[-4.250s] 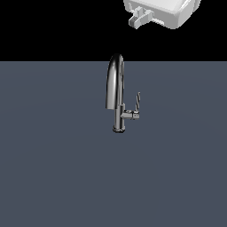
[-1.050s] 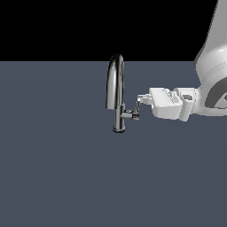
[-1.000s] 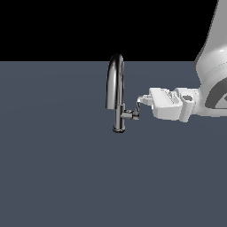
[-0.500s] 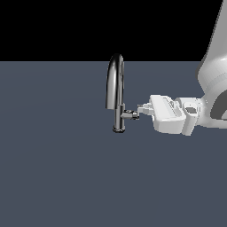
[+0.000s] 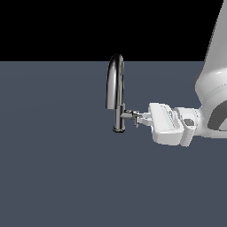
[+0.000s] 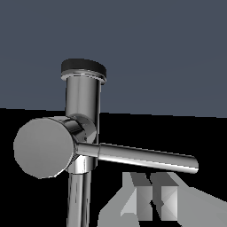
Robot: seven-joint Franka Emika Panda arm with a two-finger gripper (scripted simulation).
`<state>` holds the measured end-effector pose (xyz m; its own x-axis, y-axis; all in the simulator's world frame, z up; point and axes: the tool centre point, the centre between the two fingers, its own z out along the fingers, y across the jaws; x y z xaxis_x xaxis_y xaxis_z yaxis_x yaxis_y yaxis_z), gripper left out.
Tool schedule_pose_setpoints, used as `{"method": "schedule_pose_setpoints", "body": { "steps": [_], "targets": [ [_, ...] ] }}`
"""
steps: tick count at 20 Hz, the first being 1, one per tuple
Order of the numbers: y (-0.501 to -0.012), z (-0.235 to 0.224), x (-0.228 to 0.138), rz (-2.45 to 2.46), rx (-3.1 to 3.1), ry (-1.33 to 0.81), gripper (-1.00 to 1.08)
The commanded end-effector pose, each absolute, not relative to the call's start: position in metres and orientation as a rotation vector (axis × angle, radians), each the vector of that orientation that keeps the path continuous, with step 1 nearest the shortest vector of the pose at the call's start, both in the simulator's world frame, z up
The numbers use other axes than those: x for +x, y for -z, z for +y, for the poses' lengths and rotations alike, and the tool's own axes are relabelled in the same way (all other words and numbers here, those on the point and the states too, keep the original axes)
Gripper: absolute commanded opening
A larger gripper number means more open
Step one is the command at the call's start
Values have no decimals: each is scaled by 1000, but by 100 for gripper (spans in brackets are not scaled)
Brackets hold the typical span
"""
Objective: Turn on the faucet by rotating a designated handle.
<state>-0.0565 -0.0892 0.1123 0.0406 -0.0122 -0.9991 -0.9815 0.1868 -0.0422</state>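
Since half a second ago the gripper (image 5: pixel 138 118) has sunk a little lower beside the faucet (image 5: pixel 116 91), its white body tilting down toward the exterior view's right. The faucet stands upright on the grey floor (image 5: pixel 57 173), its arched spout above the post. The handle (image 6: pixel 146 157) juts from the post's side, at the fingertips (image 6: pixel 150 197); whether the jaws are apart or closed cannot be told

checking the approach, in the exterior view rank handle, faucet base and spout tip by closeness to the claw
1. handle, right at the claw, on the post's exterior-view right side.
2. faucet base, low on the post, beyond the handle.
3. spout tip, on the post's far side from the claw.
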Motion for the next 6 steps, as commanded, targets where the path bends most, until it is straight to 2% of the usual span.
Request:
{"method": "schedule_pose_setpoints", "body": {
  "steps": [1, 6],
  "targets": [
    [-88, -83, -64, 1279, -1087, -1059, -100],
    [-66, -80, -70, 1280, -1084, -1068, -100]
  ]
}}
